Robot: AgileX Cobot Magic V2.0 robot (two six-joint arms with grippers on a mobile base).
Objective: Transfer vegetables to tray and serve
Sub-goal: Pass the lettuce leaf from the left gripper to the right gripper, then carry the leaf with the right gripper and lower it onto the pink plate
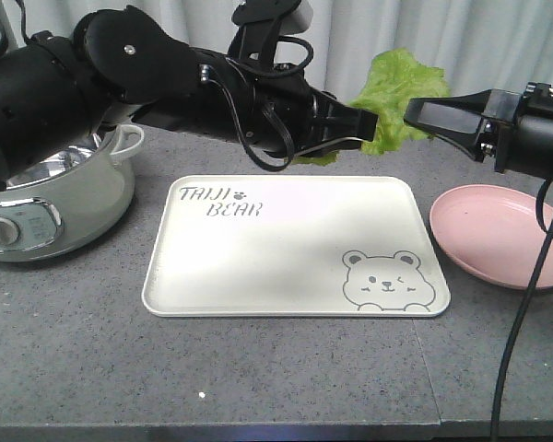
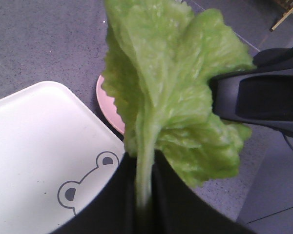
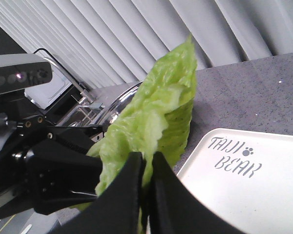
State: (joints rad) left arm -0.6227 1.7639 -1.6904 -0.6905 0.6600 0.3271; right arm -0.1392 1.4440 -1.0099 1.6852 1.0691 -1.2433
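One cream tray lies nearest on the grey tabletop, lettering at its 11 o'clock corner and bear at 5 o'clock, with nothing green on it yet. A pink plate sits just beside it at 3 o'clock, and a pale green cooking pot stands at 9 o'clock. Farther back, in the air past the tray's far edge at about 1 o'clock, hangs the lettuce leaf, well clear of the tabletop. The left claw reaches in from 9 o'clock and is pressed together on the pale rib near the stem end (the left wrist view shows the rib running straight down between its two fingers). The right claw comes from 3 o'clock, and its own wrist view shows its fingers closed tight on the ruffled blade of the same leaf. Both claws thus pinch one leaf, with a pleated curtain behind them. I judge the step in hand to be the transfer itself, at what looks like a pass between arms. The next move calls for one claw to spread and draw clear before the other pulls, since so thin a leaf would likely tear. The holding claw should then carry it toward 7 o'clock, down over the tray's bare middle, and open low. Serving is not yet begun.
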